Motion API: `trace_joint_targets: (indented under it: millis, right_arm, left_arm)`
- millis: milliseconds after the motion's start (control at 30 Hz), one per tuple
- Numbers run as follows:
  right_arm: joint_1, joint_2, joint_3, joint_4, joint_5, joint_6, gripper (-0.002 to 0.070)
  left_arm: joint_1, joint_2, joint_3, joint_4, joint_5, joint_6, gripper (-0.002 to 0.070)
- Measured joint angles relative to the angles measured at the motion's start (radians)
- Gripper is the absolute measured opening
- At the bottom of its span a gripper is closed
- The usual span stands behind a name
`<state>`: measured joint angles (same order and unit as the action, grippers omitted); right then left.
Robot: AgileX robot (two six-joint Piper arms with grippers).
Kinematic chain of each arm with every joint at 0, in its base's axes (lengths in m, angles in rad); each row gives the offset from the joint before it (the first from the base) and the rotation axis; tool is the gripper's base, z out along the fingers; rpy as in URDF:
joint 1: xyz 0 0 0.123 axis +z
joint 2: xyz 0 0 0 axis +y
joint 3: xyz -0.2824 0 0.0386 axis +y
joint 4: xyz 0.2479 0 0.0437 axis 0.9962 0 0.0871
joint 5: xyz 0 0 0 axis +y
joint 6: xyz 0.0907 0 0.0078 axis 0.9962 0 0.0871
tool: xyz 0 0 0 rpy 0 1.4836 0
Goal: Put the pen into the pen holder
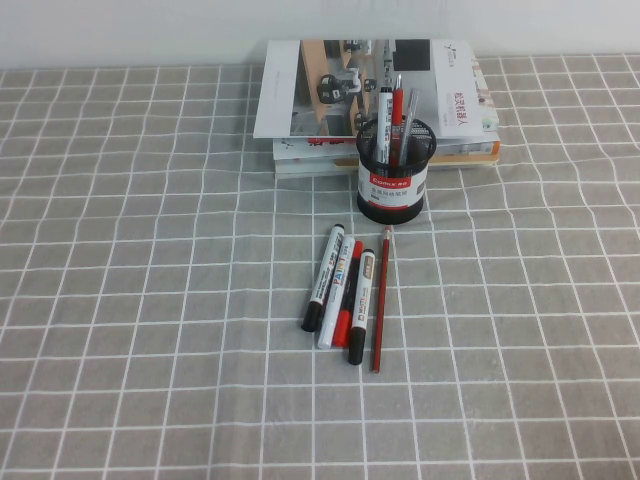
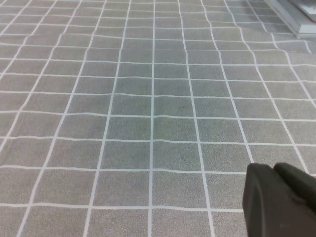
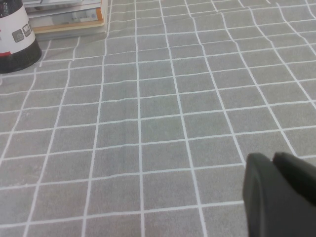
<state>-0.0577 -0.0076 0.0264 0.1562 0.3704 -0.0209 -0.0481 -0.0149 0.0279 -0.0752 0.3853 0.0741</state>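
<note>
- A black wire-mesh cylindrical pen holder (image 1: pixel 391 172) with a white label band stands at centre, pens already upright inside, stacked books (image 1: pixel 375 100) at its 12 o'clock.
- At its 7 o'clock five pens lie side by side, apparently laid out for pickup: the thick white-barrelled, black-capped marker pen (image 1: pixel 323 278) leftmost, a white-capped marker, a red-capped marker (image 1: pixel 343 293), a second black-capped marker (image 1: pixel 361 293), a thin red pen (image 1: pixel 381 298).
- The left gripper (image 2: pixel 281 202) and right gripper (image 3: pixel 281 195) hang over bare checked tablecloth (image 1: pixel 150 300), each a dark corner only; both are clenched shut. Neither holds the pen.
</note>
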Motion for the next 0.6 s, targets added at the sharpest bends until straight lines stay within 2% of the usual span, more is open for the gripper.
trace_joint_targets:
  millis: [167,300,367,467,567,600]
  right_arm:
    - [0.0,0.0,0.0,0.019,0.0,0.0,-0.0013]
    - [0.0,0.0,0.002,0.169,-0.025,0.0,-0.0012]
    - [0.0,0.0,0.002,0.352,-0.085,0.0,-0.0013]
    - [0.0,0.0,0.002,0.763,-0.174,0.0,-0.0013]
    - [0.0,0.0,0.002,1.005,-0.25,-0.03,-0.0013]
    - [0.0,0.0,0.002,1.033,-0.272,-0.059,-0.0013]
  left_arm:
    - [0.0,0.0,0.0,0.0,0.0,0.0,-0.0003]
    - [0.0,0.0,0.0,0.0,0.0,0.0,-0.0003]
    - [0.0,0.0,0.0,0.0,0.0,0.0,-0.0003]
    - [0.0,0.0,0.0,0.0,0.0,0.0,-0.0003]
    - [0.0,0.0,0.0,0.0,0.0,0.0,-0.0003]
    - [0.0,0.0,0.0,0.0,0.0,0.0,-0.0003]
